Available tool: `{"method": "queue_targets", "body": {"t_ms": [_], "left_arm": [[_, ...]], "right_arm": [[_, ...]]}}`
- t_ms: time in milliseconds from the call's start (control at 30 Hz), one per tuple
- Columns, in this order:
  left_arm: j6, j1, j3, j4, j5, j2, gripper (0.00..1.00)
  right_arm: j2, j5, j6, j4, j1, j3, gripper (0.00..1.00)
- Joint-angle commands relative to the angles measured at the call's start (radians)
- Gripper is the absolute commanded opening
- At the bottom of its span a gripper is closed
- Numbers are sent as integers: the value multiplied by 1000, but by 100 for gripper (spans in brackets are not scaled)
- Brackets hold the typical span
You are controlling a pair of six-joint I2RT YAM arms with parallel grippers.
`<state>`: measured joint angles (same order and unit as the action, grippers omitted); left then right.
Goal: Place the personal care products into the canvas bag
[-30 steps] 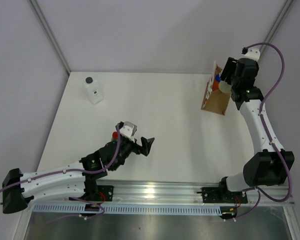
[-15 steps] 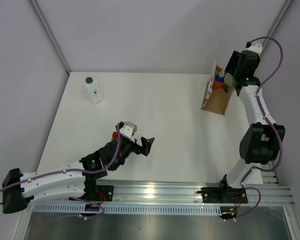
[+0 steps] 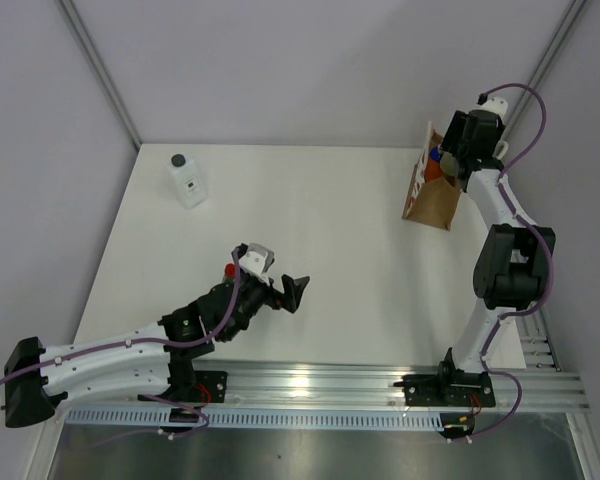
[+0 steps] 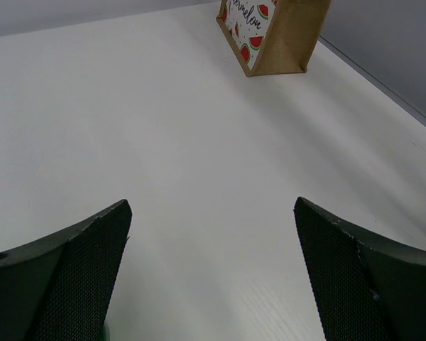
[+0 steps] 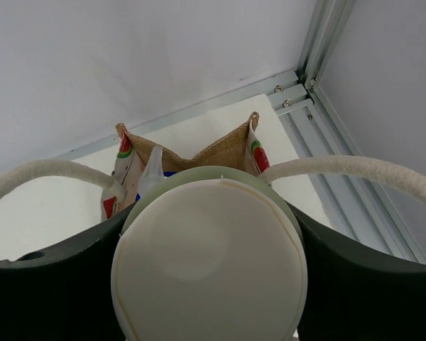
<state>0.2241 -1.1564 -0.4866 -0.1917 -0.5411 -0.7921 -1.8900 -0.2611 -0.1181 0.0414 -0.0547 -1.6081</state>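
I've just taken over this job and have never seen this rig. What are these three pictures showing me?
Two robot arms are bolted at the near edge of a white table. The top picture looks down from above and behind them. The other two come from a camera on each wrist, so the dark shapes at the bottom are that arm's own fingers. The left gripper is open and empty, well above the table. The right gripper is shut on the green bottle, seen cap-first, at the mouth of the bag at the far right. An orange bottle shows inside the bag. A clear bottle stands at the far left.
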Motion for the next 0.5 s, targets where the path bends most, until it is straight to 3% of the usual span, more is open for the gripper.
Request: {"method": "queue_targets", "body": {"t_ms": [0,467], "left_arm": [[20,-5,-47,-8,27,8,99],[21,-5,-46,-5,18,-1,99]], "right_arm": [[20,-61,26,-179,-5,2,0],[9,-145,32,-255,-11,27,0]]}}
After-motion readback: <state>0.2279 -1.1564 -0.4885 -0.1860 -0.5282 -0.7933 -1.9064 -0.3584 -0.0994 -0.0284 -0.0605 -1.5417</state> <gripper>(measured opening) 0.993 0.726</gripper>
